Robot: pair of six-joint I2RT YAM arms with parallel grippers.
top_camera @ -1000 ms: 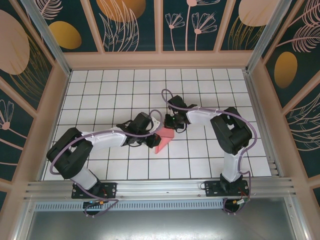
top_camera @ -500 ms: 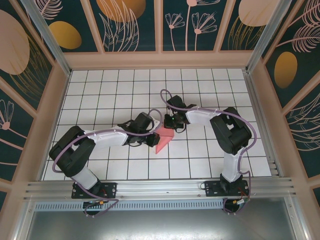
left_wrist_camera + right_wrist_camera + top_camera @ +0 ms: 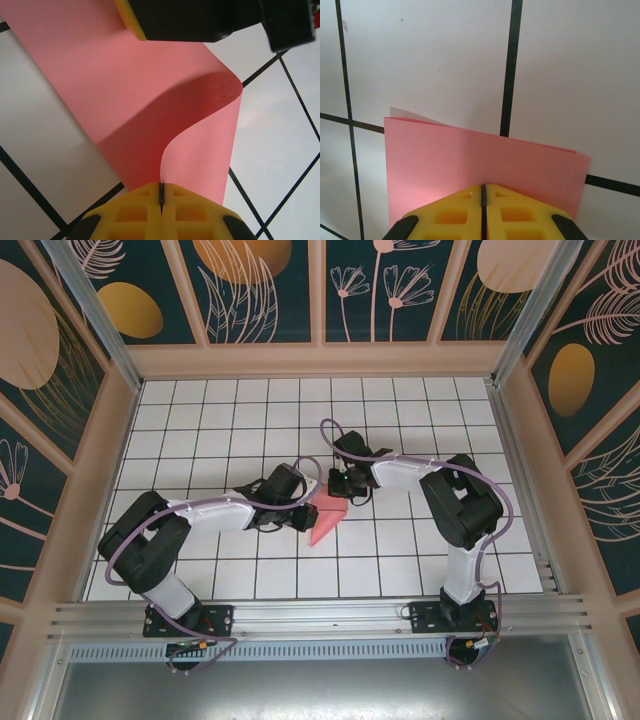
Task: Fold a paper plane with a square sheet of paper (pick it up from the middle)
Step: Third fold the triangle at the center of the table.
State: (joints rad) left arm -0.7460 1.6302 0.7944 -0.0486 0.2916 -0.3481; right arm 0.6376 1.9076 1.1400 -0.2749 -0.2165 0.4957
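Note:
The square sheet of paper (image 3: 327, 519) is a folded salmon-pink wedge lying mid-table between the two arms. My left gripper (image 3: 306, 511) sits at its left side, shut on one edge of the sheet (image 3: 200, 135). That edge curls up off the tiles into the yellow fingertips (image 3: 145, 200). My right gripper (image 3: 341, 493) is at the wedge's far end, shut, with its tips down on the doubled paper (image 3: 485, 155). I cannot tell whether any paper is pinched between them. In the left wrist view the right gripper's dark body (image 3: 200, 20) hangs over the paper's far end. The paper plane is only partly folded.
White tiled floor (image 3: 200, 430) with black grid lines spreads all round the paper. Patterned walls (image 3: 320, 290) close in the back and both sides. An aluminium rail (image 3: 320, 615) runs along the near edge by the arm bases.
The left arm's elbow has shifted slightly to the right. Both grippers and the paper stay almost where they were.

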